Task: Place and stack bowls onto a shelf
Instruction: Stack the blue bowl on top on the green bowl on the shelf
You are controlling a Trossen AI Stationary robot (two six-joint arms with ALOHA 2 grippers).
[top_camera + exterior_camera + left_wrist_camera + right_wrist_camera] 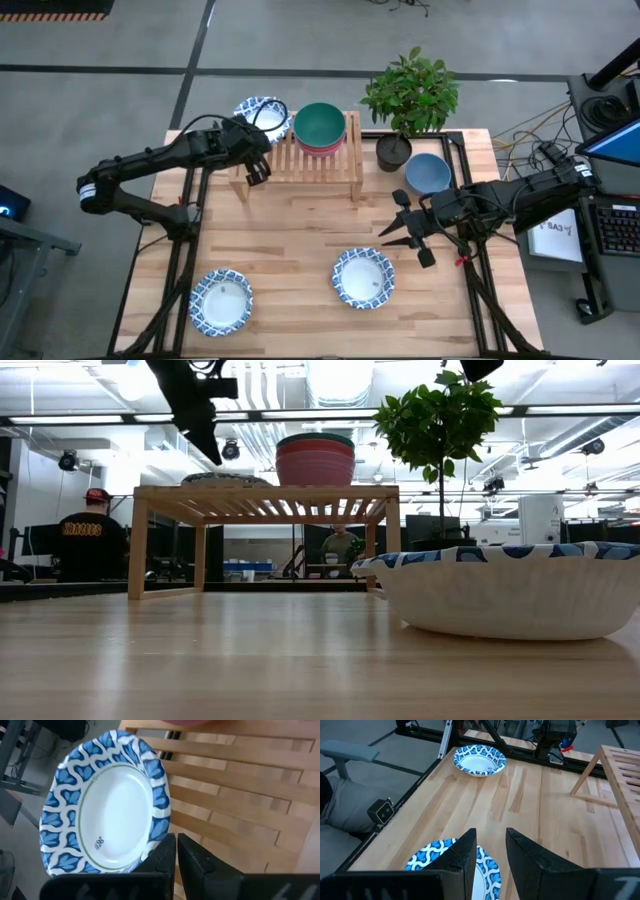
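**A:** Where is the left gripper [262, 150] right now?

**B:** Over the left end of the shelf [300, 163], at the edge of a patterned bowl [105, 805] that lies on the slats there. In the left wrist view its fingers [167, 857] are pressed together with the bowl's rim just beside them; whether they pinch the rim, I cannot tell.

**A:** And the rest of the shelf?

**B:** A green bowl [320, 123] sits on top of a pink bowl [315, 464] on the right half (the low view shows the stack best).

**A:** The right gripper [408, 232]?

**B:** It hangs above the tabletop [300, 240], between the shelf and a second patterned bowl [364, 277] near the front edge. Its fingers [465, 855] stand apart with nothing between them.

**A:** Other bowls?

**B:** A third patterned bowl [221, 300] lies at the front left corner, well apart from the others. A blue bowl [428, 172] rests at the right edge, just beside a potted plant [410, 95] in a black pot.
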